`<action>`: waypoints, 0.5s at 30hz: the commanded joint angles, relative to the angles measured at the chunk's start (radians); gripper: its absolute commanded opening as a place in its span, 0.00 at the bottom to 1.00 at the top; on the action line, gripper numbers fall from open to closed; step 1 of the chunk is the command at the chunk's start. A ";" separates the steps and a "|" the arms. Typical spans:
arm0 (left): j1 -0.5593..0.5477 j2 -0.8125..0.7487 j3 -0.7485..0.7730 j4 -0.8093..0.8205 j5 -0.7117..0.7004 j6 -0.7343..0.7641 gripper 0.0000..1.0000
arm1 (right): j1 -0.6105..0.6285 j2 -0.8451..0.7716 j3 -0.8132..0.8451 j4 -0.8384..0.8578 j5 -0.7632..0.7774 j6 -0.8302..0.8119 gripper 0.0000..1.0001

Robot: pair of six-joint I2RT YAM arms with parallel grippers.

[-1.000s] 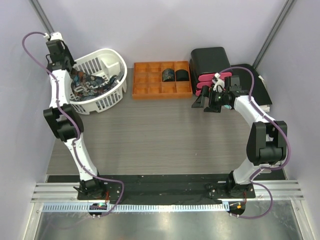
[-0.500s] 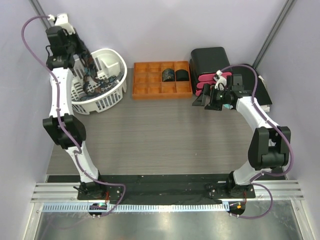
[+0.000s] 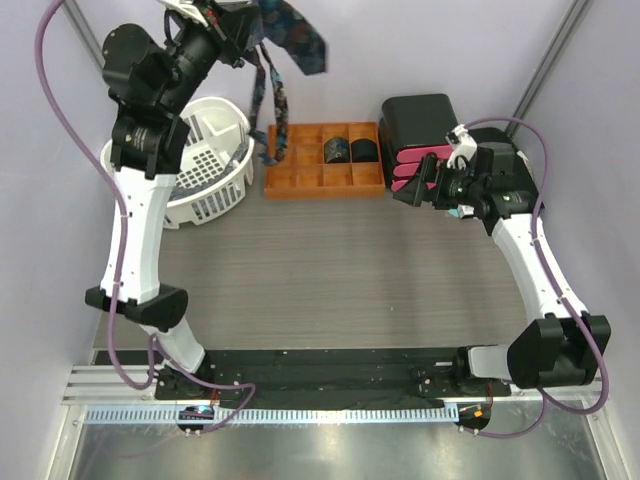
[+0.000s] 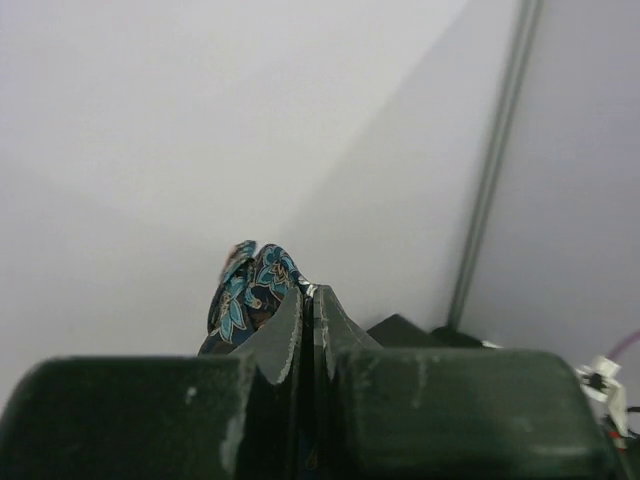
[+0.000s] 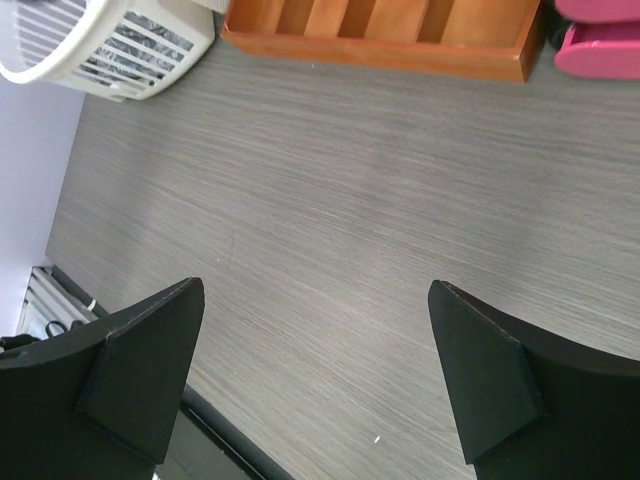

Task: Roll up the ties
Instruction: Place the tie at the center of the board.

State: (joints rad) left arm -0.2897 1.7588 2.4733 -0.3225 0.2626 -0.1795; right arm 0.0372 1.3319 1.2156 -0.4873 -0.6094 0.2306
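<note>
My left gripper is raised high above the white basket and is shut on a dark blue patterned tie. The tie's narrow part hangs down in a loop over the gap between the basket and the orange tray. In the left wrist view the jaws are pressed together, with the tie's teal print bunched just beyond them. Two rolled ties sit in the orange tray's middle-row compartments. My right gripper hovers open over the table near the tray's right end, with nothing between its fingers.
The orange divided tray stands at the back centre. A black box and pink items lie behind my right gripper. In the right wrist view the basket, the tray's edge and a pink item line the top.
My left arm has risen out of the basket and swung right, pulling one tie up into the air. The right arm has shifted slightly right, its gripper still open.
</note>
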 commanded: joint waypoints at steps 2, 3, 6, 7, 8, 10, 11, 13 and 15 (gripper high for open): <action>-0.035 -0.119 -0.156 0.065 0.061 -0.155 0.00 | -0.002 -0.097 -0.007 0.006 0.042 -0.017 1.00; -0.037 -0.139 -0.206 0.060 0.110 -0.172 0.00 | -0.002 -0.105 -0.014 0.003 0.048 -0.022 1.00; -0.035 -0.241 -0.478 0.043 0.205 -0.253 0.07 | -0.002 -0.129 -0.027 -0.011 0.063 -0.034 1.00; -0.034 -0.309 -0.558 0.016 0.225 -0.253 0.22 | -0.002 -0.135 -0.031 -0.019 0.063 -0.052 1.00; -0.025 -0.343 -0.730 -0.010 0.216 -0.246 0.66 | -0.002 -0.140 -0.033 -0.026 0.065 -0.060 1.00; 0.007 -0.409 -0.894 -0.079 0.161 -0.152 0.99 | -0.002 -0.161 -0.047 -0.054 0.073 -0.101 1.00; 0.053 -0.457 -1.022 -0.104 0.109 -0.059 1.00 | -0.003 -0.172 -0.062 -0.075 0.071 -0.115 1.00; 0.137 -0.493 -1.123 -0.144 0.206 -0.002 1.00 | -0.003 -0.200 -0.080 -0.099 0.063 -0.148 1.00; 0.230 -0.521 -1.192 -0.216 0.324 0.156 1.00 | -0.003 -0.212 -0.114 -0.137 0.031 -0.204 1.00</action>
State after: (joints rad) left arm -0.2146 1.3148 1.3979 -0.3874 0.4313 -0.2661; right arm 0.0372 1.1728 1.1427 -0.5533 -0.5552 0.1352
